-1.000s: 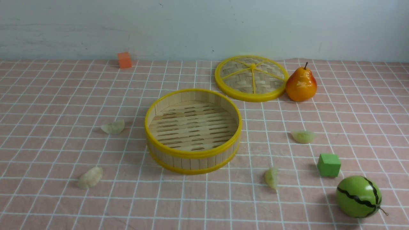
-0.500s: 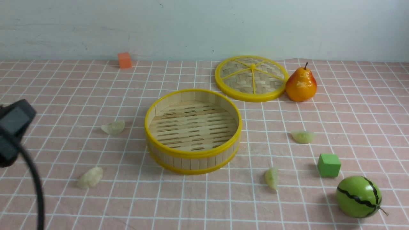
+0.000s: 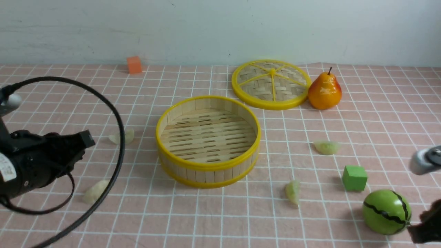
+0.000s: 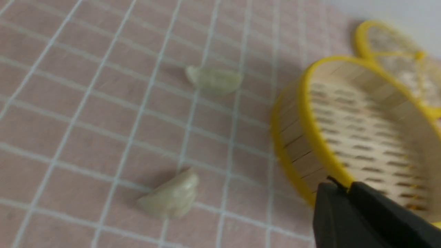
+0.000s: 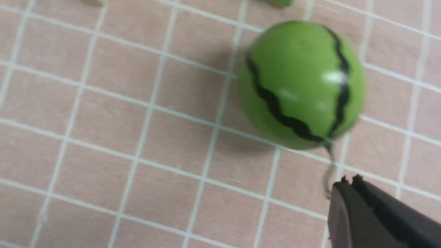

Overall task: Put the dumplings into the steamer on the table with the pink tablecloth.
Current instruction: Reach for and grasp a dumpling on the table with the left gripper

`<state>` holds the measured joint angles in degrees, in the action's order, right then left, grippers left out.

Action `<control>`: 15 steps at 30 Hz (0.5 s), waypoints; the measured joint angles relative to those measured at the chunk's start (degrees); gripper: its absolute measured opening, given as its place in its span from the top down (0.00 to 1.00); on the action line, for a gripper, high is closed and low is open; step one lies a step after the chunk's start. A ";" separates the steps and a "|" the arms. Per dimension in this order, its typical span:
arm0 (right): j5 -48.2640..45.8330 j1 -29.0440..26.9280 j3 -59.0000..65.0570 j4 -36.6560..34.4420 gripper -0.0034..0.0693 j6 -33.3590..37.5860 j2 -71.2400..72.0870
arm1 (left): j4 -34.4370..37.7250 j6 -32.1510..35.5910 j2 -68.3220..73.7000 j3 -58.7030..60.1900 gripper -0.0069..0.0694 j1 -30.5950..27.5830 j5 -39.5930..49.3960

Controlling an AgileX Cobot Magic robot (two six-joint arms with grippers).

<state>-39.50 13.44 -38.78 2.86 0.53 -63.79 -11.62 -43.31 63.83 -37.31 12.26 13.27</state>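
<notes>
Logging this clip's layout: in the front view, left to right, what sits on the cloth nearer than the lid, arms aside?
Near cream dumpling → far cream dumpling → steamer → near green dumpling → far green dumpling → cube → watermelon

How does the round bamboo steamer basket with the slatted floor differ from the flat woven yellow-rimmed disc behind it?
The round bamboo steamer basket has an upright slat wall and a slatted floor. The flat woven bamboo lid is a shallow disc with yellow spokes meeting at a hub. The basket sits nearer the camera; the lid lies farther back, beside the orange-yellow pear. Both are round, yellow-rimmed and empty.
</notes>
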 joint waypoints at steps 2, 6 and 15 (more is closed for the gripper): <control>-0.37 2.37 -2.49 -2.15 0.96 3.06 -3.29 | 0.24 2.28 2.29 -3.47 0.93 0.00 5.83; -0.37 5.15 -6.03 -7.21 0.96 7.08 -8.63 | 5.78 11.36 8.45 -11.02 0.93 0.00 15.50; 0.58 5.91 -8.45 -19.13 0.95 15.99 -13.90 | 14.34 26.11 29.54 -28.69 0.88 -0.98 18.97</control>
<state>-38.91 19.36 -47.23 -16.27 16.53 -77.69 2.73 -17.20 93.38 -66.01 11.29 32.24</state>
